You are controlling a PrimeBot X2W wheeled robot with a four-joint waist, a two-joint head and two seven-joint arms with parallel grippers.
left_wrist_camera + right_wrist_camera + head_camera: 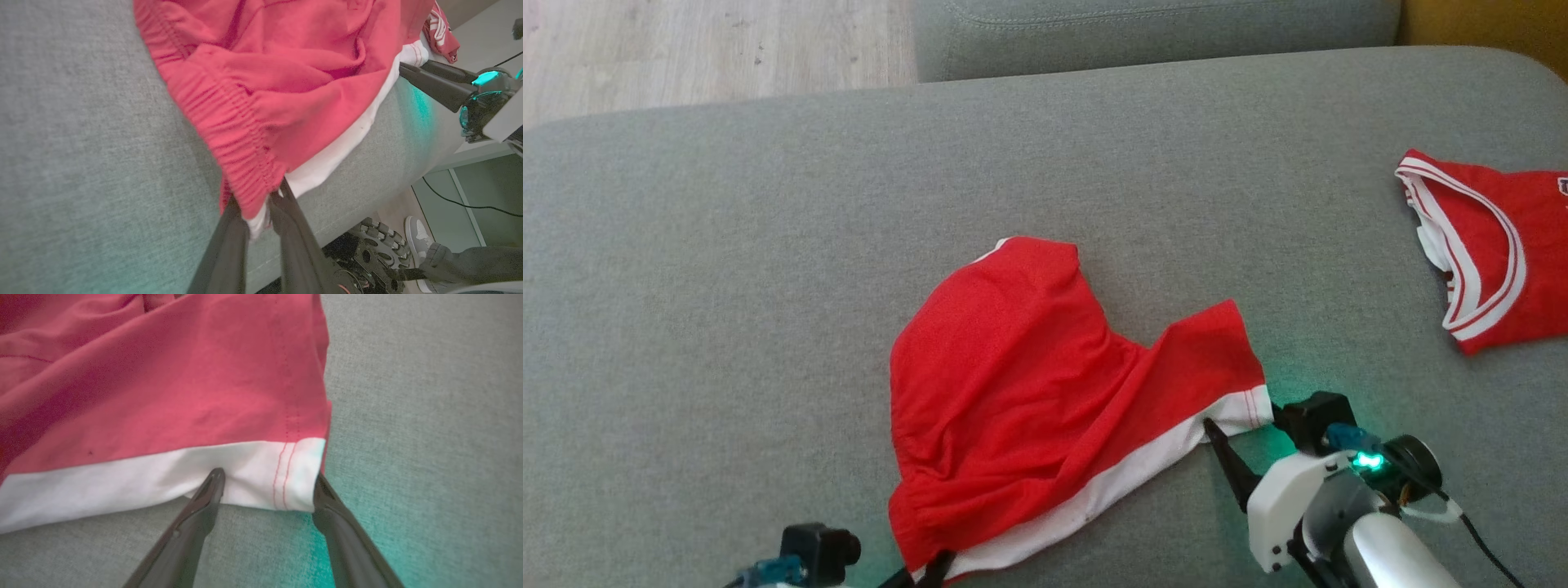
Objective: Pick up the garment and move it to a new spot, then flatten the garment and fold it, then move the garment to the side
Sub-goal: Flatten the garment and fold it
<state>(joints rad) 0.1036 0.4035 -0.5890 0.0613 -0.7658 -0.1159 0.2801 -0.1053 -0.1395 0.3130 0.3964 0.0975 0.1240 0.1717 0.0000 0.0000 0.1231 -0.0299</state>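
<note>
Right of garment (1029,367), red jersey (1539,269) (apart)

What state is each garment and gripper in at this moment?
red shorts: crumpled, unfolded, on the grey cushion.
left gripper: jaws pinched on the shorts' waistband corner.
right gripper: jaws open, astride the white band's corner.
red jersey: lying loose, apart from the shorts.

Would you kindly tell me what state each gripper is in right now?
Left gripper: closed on the red shorts at the waistband corner.
Right gripper: open around the white hem, not gripping.
</note>
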